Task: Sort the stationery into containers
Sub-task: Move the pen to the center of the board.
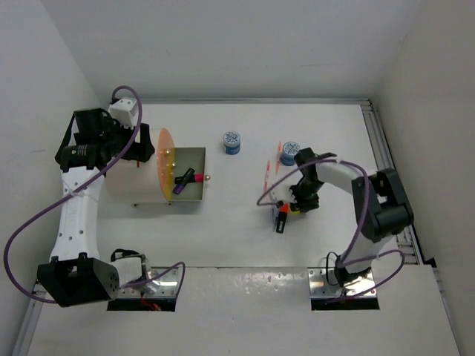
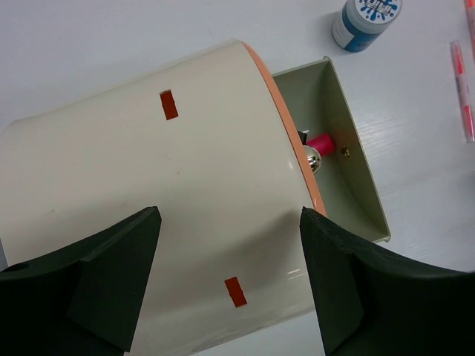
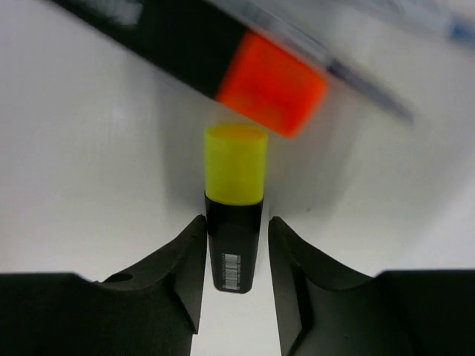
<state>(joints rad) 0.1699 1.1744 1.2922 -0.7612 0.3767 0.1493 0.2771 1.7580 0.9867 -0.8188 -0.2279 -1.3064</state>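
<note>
The right gripper (image 3: 237, 222) sits low on the worktop (image 1: 237, 245), its jaws straddling a yellow-capped highlighter (image 3: 235, 163). They stand barely wider than its black barrel. A thin gap seems to show on one side, so I judge them open and not yet pinching. This looks like the pick-up step for that highlighter. Just beyond its cap lies an orange-ended highlighter (image 3: 271, 85), close enough to be nudged. The thin pens (image 1: 269, 176) lie a little further back.

Next, the jaws need to close squarely on the barrel and lift it straight up. The arm then carries it left to the open drawer (image 1: 194, 194), which already holds 2 highlighters (image 1: 185, 178), 1 pink-ended and 1 purple-ended.

Further back stand 2 small jars with patterned lids (image 1: 231, 142), well apart and unsorted. The left gripper (image 2: 230, 222) hangs over the cream cabinet (image 2: 185, 208), jaws wide apart and holding nothing.
</note>
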